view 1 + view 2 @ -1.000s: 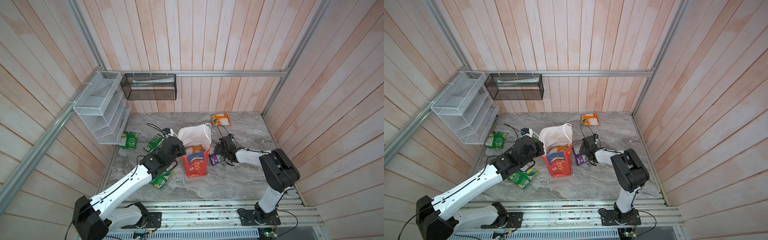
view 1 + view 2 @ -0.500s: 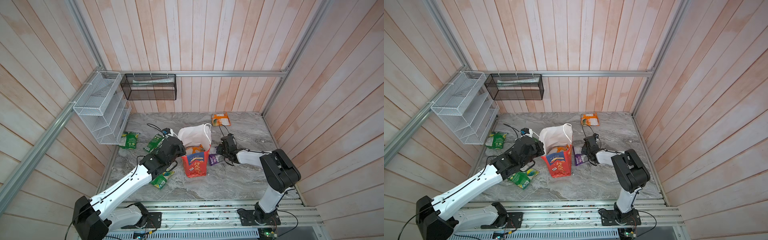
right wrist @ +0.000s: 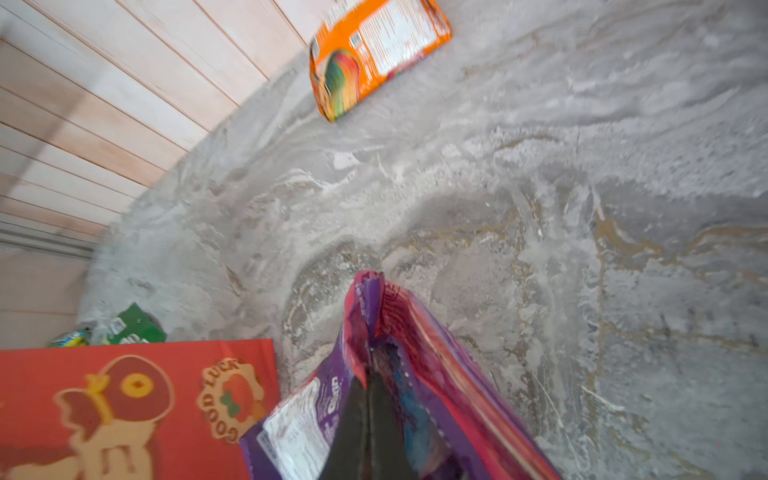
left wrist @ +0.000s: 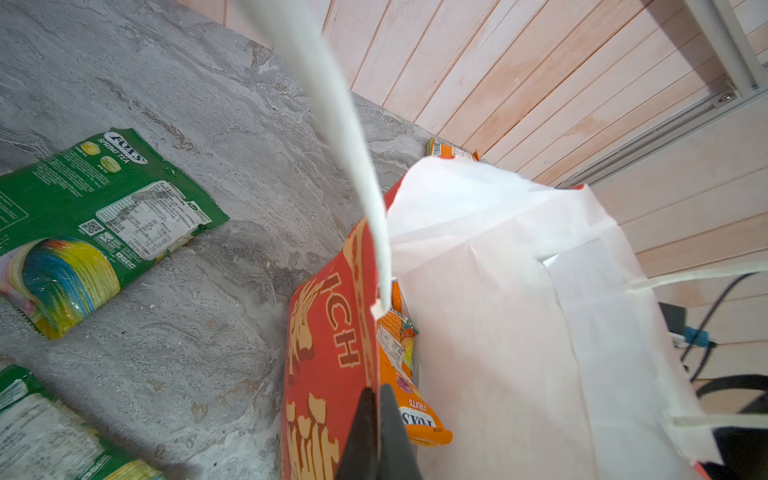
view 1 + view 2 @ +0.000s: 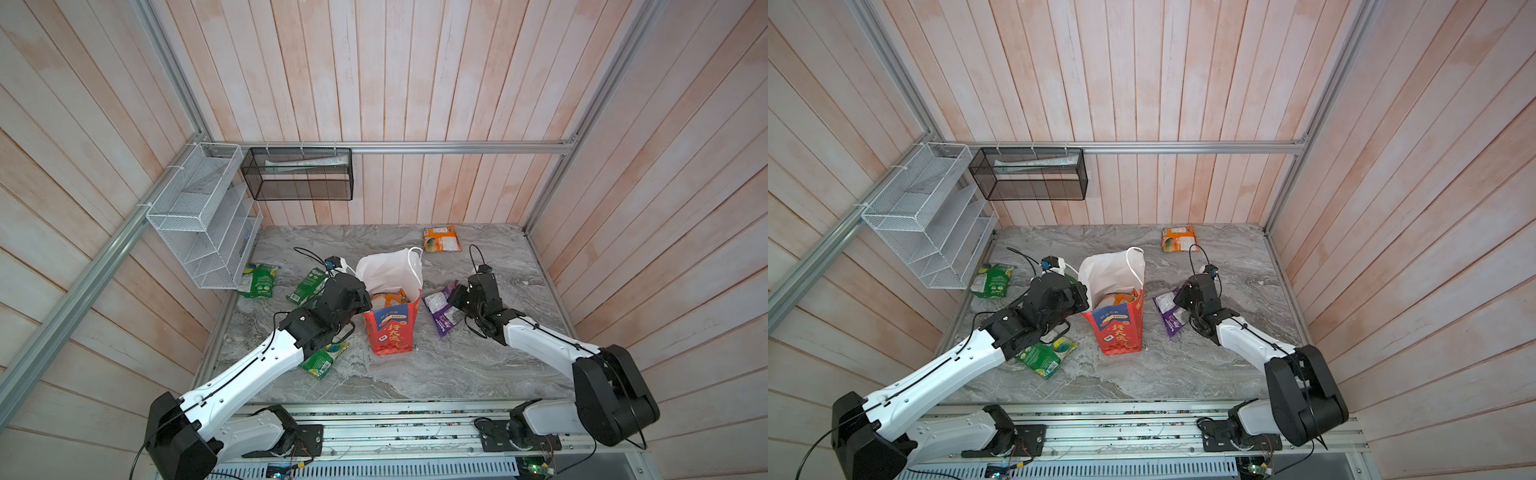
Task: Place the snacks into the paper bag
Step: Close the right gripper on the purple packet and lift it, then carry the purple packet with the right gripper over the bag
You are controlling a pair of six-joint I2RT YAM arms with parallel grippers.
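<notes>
Left gripper (image 4: 376, 392): jaws clenched on the paper bag (image 5: 392, 332) rim, propping it open. Right gripper (image 3: 368, 380): jaws grasping the purple packet (image 3: 419, 328), just beside the bag. At least 1 orange-pink packet (image 4: 411, 415) inside. On the table (image 5: 478, 365): 3 green packets (image 5: 257, 280), 1 orange packet (image 5: 441, 239). 5 to go, by my count.

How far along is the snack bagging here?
Done: at least one orange FOX'S packet lies inside the paper bag. In hand: the right pincer is shut on the purple packet; the left pincer grips the bag's rim. Left: three green packets and the orange packet on the table.
</notes>
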